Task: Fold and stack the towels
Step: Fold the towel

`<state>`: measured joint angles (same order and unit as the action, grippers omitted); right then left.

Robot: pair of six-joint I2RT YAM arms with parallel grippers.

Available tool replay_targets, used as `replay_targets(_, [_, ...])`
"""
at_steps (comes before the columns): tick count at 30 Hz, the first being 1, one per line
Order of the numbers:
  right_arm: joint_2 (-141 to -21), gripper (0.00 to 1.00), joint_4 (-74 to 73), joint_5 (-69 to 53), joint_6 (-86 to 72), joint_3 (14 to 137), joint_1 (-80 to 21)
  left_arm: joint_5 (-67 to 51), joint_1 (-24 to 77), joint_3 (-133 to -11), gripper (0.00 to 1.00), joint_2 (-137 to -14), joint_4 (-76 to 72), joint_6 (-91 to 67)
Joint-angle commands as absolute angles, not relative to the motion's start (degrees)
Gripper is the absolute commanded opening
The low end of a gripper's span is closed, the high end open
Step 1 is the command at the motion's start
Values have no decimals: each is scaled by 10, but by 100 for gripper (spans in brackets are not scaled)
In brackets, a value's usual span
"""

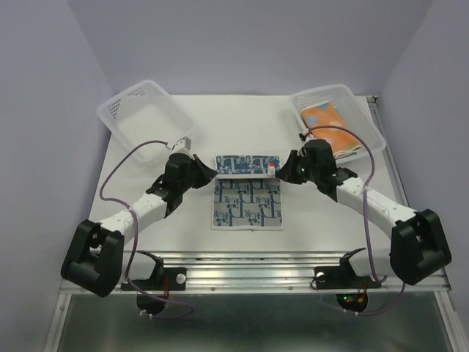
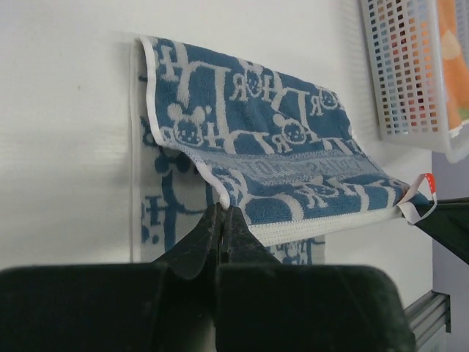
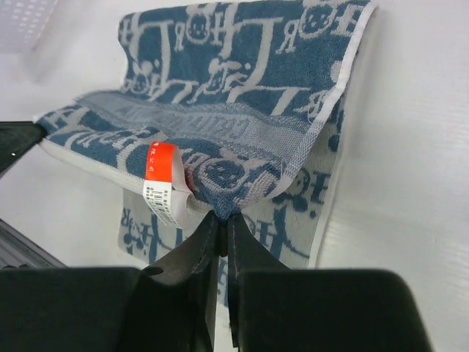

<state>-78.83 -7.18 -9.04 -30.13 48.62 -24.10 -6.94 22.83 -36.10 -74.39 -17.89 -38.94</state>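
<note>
A dark blue towel with white pattern (image 1: pixel 248 196) lies mid-table, its far edge lifted and folding over toward the front. My left gripper (image 1: pixel 211 171) is shut on the towel's left far corner (image 2: pixel 223 198). My right gripper (image 1: pixel 281 169) is shut on the right far corner (image 3: pixel 223 209), beside a white and red label (image 3: pixel 161 180). The lifted part hangs between both grippers a little above the flat part. An orange towel with pale dots (image 1: pixel 326 119) lies in the right basket (image 1: pixel 371 136), over other folded cloths.
A clear plastic basket (image 1: pixel 146 114) stands at the back left, close to my left arm. The right basket shows in the left wrist view (image 2: pixel 410 73) at upper right. A metal rail (image 1: pixel 249 260) runs along the near table edge.
</note>
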Motion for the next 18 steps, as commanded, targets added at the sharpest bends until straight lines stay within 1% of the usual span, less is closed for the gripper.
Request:
replay_targets(1, [-711,3,-110,-58,-323,441,-250,-16,248,-304,0,-673,-186,-434])
replay_targets(5, [-675,4,-145,-62,-333,406,-267,-4,259,-267,0,-597,-136,-457])
replay_targets(10, [-640,5,-165,-77,-341,373,-300,-4,273,-235,0,-539,-78,-478])
replay_targets(12, [-625,5,-163,-90,-345,353,-308,11,277,-228,0,-524,-54,-483])
replay_targets(18, [-612,5,-161,-103,-358,331,-321,-21,287,-185,0,-483,-39,-507])
